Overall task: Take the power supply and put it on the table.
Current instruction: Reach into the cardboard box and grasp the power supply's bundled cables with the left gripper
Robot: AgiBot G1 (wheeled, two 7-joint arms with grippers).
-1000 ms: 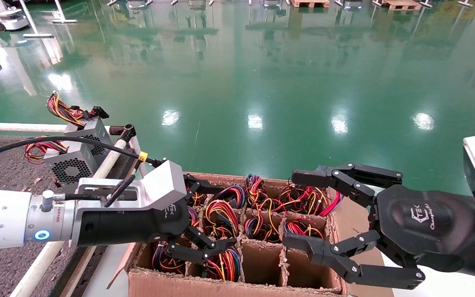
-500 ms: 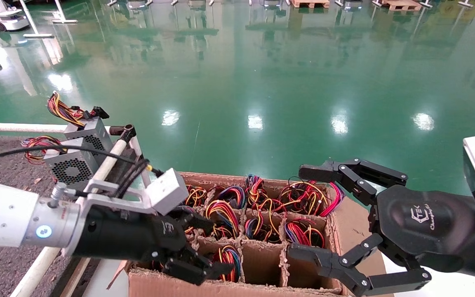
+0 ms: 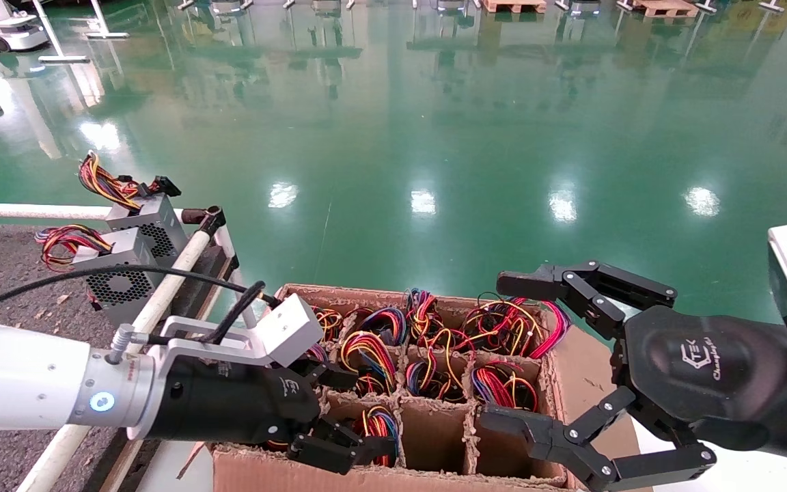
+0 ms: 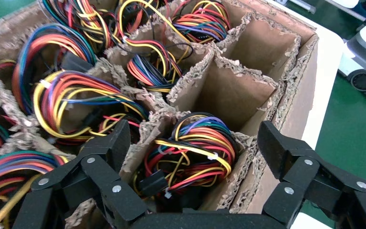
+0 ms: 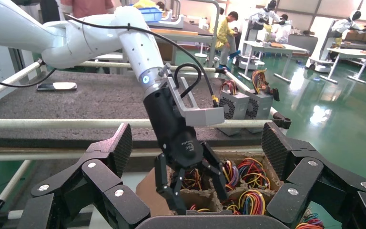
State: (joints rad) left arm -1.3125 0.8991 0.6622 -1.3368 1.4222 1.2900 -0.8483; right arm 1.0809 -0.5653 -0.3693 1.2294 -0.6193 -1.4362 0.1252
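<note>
The power supply shows only as its looped bundle of coloured wires (image 4: 190, 157) with a black connector, sunk in a front-row cell (image 3: 380, 427) of the brown carton (image 3: 264, 475). My left gripper (image 4: 195, 143) is open and straddles that cell: one finger over the inner divider, the other outside the carton's front wall. In the head view the left gripper (image 3: 366, 412) is low at the carton's near-left corner. My right gripper (image 3: 503, 348) hangs open above the carton's right side, holding nothing. The table (image 3: 4, 273) lies to the left.
Two grey boxes stand at the table's corner: a fan-grille box (image 3: 120, 270) and a honeycomb-vent box (image 3: 151, 222), both with wire bundles. The white tube rail (image 3: 168, 280) runs between table and carton. Several other cells hold wire bundles; two front cells (image 3: 434, 437) are empty.
My left gripper has dropped and drawn back towards the carton's near edge, settling around a front-row cell. The right gripper opened fully at first, then held still.
</note>
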